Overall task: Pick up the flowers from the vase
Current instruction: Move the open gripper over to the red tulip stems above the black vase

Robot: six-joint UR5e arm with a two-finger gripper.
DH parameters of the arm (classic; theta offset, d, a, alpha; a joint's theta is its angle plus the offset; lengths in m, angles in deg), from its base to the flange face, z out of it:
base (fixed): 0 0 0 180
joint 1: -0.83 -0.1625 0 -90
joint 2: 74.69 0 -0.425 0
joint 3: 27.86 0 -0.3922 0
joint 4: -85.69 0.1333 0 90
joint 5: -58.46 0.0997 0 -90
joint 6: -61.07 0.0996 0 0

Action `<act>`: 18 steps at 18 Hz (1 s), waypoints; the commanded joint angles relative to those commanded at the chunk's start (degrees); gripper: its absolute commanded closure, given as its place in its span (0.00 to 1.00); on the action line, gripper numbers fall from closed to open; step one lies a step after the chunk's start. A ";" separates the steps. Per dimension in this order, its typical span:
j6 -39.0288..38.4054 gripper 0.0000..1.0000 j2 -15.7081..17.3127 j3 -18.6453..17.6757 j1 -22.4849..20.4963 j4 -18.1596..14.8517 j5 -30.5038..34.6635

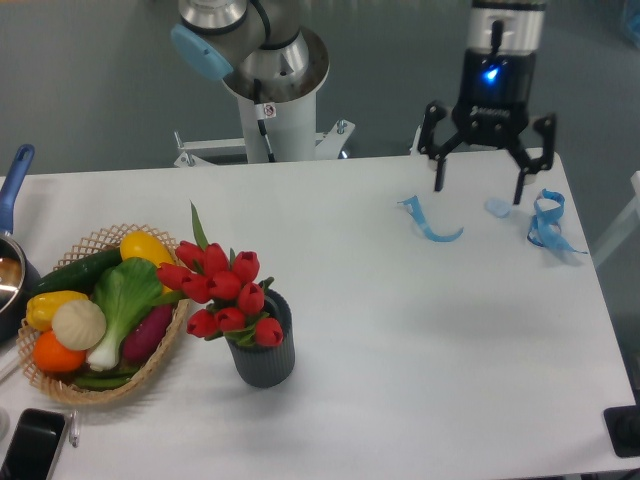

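Observation:
The flowers (224, 290), a bunch of red tulips with green leaves, stand in the vase (263, 352), a short dark grey ribbed cylinder at the table's front left of centre. The blooms lean left over the vase rim toward the basket. My gripper (478, 186) hangs open and empty above the table's far right, far from the vase, with its two black fingers spread wide.
A wicker basket (60, 385) of mixed vegetables sits just left of the vase. Blue ribbon pieces (432, 226) (548, 222) lie under and beside the gripper. A pot with a blue handle (12, 190) is at the left edge. A black phone (30, 446) lies at the front left.

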 joint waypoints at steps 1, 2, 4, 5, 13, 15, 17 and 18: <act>-0.44 0.00 -0.18 -0.17 0.88 0.00 0.09; -0.53 0.00 -0.88 -0.44 1.93 0.09 0.09; -0.62 0.00 -1.41 -1.23 2.99 0.17 -0.17; -0.62 0.00 -1.50 -1.58 3.60 0.18 -1.48; -0.01 0.00 -3.17 -4.83 6.59 0.70 -11.25; 0.69 0.00 -3.35 -5.27 7.65 0.70 -11.34; 2.01 0.00 -3.43 -5.27 8.97 0.70 -11.25; 2.02 0.00 -3.52 -5.36 9.49 0.70 -11.34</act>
